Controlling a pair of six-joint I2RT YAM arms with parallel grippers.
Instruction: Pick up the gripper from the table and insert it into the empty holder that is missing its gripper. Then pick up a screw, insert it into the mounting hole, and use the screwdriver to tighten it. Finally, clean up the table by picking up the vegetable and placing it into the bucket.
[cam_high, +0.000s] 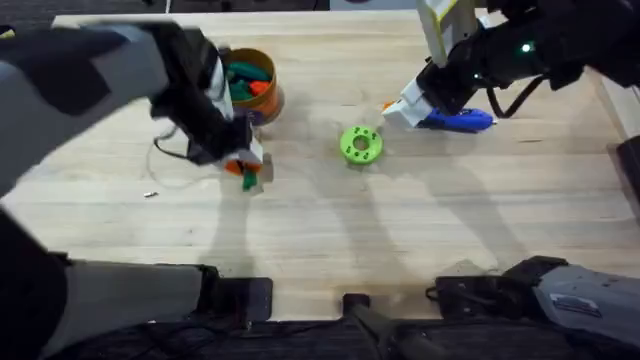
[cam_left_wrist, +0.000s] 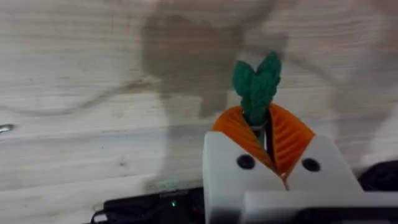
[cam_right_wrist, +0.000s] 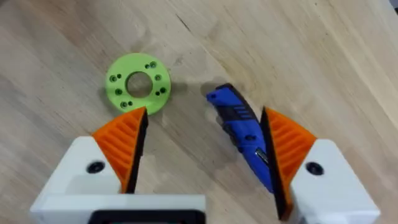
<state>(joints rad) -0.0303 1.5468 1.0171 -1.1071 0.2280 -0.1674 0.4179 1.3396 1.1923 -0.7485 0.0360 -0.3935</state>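
Note:
My left gripper (cam_high: 243, 168) (cam_left_wrist: 264, 121) is shut on the vegetable (cam_left_wrist: 256, 87) (cam_high: 247, 180), a slender dark green piece sticking out between the orange pads, above the table and just in front of the bucket (cam_high: 268, 98). The orange bucket holds green and orange toy pieces. My right gripper (cam_high: 398, 108) (cam_right_wrist: 202, 113) hangs open over the table. The blue screwdriver (cam_high: 458, 120) (cam_right_wrist: 239, 121) lies just inside one of its fingers. A small screw (cam_high: 150, 194) (cam_left_wrist: 5, 129) lies at the left. The loose gripper part and its holder are out of view.
A bright green disc with holes (cam_high: 361, 143) (cam_right_wrist: 137, 83) lies mid-table, between the two grippers. The shadow of my left gripper's cable loops on the wood left of the gripper. The table's right edge (cam_high: 612, 100) runs close behind the right arm.

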